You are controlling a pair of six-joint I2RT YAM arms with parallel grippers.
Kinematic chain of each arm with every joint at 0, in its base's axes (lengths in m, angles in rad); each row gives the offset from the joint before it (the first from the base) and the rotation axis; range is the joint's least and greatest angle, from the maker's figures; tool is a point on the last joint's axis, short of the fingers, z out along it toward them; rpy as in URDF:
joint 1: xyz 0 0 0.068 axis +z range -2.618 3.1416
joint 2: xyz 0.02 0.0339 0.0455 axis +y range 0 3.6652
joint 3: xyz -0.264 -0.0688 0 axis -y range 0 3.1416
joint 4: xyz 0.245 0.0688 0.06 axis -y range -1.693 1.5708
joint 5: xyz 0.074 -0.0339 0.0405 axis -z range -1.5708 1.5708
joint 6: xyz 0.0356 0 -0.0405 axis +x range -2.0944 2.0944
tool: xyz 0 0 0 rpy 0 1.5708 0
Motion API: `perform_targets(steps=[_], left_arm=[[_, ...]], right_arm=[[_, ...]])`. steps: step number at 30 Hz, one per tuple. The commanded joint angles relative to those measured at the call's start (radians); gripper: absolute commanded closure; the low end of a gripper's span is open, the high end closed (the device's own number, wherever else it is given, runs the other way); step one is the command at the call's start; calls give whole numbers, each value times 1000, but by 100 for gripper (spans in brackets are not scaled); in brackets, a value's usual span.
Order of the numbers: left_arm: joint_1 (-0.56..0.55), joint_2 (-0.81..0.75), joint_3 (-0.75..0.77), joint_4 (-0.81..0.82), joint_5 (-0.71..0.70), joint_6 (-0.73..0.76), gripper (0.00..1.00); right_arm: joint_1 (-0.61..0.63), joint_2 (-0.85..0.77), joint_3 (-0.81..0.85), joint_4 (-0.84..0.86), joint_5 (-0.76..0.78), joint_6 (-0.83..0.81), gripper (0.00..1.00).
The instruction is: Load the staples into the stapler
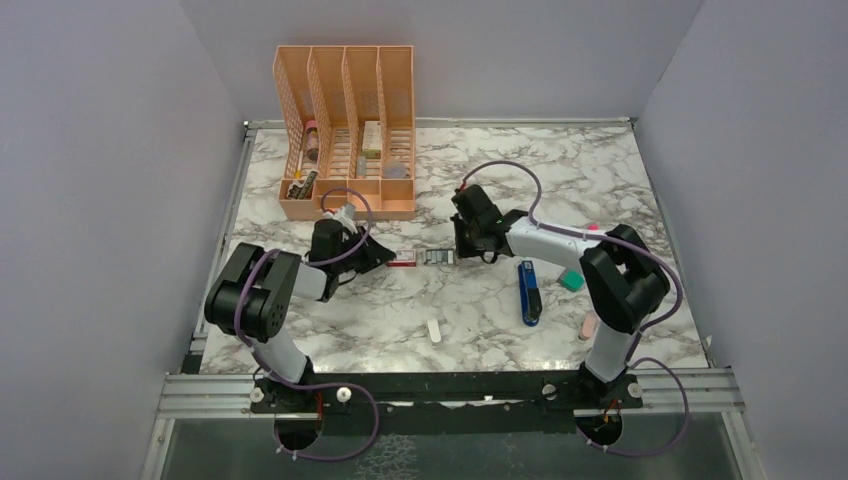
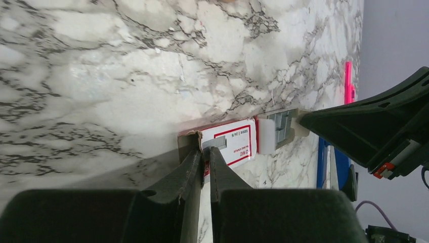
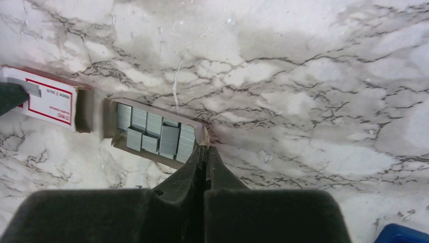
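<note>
The staples box has come apart into two pieces. Its red-and-white sleeve (image 1: 402, 260) (image 2: 232, 144) (image 3: 48, 96) lies on the marble, and my left gripper (image 1: 378, 255) (image 2: 206, 152) is shut on the sleeve's near torn end. The inner cardboard tray (image 1: 438, 257) (image 3: 152, 134) (image 2: 281, 126) lies just clear of the sleeve, with several grey staple strips showing in it. My right gripper (image 1: 462, 250) (image 3: 205, 148) is shut on the tray's end flap. The blue stapler (image 1: 528, 292) (image 2: 324, 162) lies flat to the right of the tray, untouched.
An orange desk organizer (image 1: 345, 130) stands at the back left. A teal block (image 1: 571, 281), a pink eraser (image 1: 589, 325) and a pink highlighter (image 1: 592, 228) lie near the right arm. A small white item (image 1: 434, 330) rests at the front centre.
</note>
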Motion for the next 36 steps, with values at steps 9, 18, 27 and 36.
perform_targets(steps=[9,18,27,36], left_arm=[[98,-35,4,-12,-20,37,68],[98,-260,62,-372,-222,61,40],[39,-457,204,-795,-345,136,32],[-73,-529,295,-882,-213,244,32]], right_arm=[[-74,-27,8,44,-33,-32,75],[-94,-175,4,-16,63,8,46],[-105,-374,-16,-165,179,10,40],[-136,-455,174,-470,157,-2,29]])
